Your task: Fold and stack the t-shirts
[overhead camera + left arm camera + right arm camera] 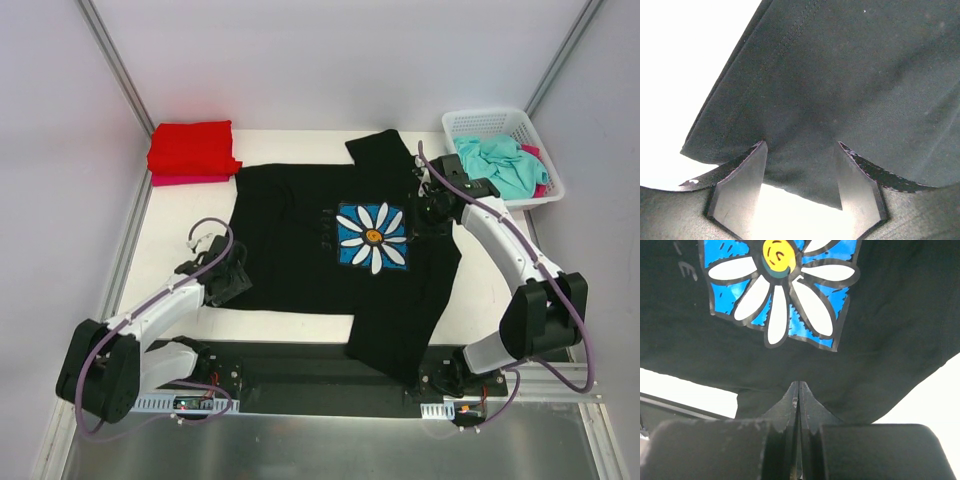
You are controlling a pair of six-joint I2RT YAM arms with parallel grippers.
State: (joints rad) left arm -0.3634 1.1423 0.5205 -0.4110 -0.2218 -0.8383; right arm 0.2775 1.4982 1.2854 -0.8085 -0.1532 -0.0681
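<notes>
Red tee (pixel 192 147) is covering all but a thin strip of the pink tee (pixel 190 180) under it, teal tee (pixel 500 165) is burying a pinkish cloth (pixel 541 188) in the basket (pixel 480 115), right wrist view's top edge is cutting off the daisy print (pixel 782 290), small lettering (pixel 684 269) beside it is showing too small to read.

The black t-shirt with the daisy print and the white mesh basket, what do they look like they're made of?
Black daisy-print t-shirt: soft matte knit cloth, probably cotton; it drapes, creases, and shows a stitched hem. Its daisy print looks like a crisp-edged ink or transfer layer. White mesh basket: rigid moulded plastic, judging by its even lattice walls.
</notes>
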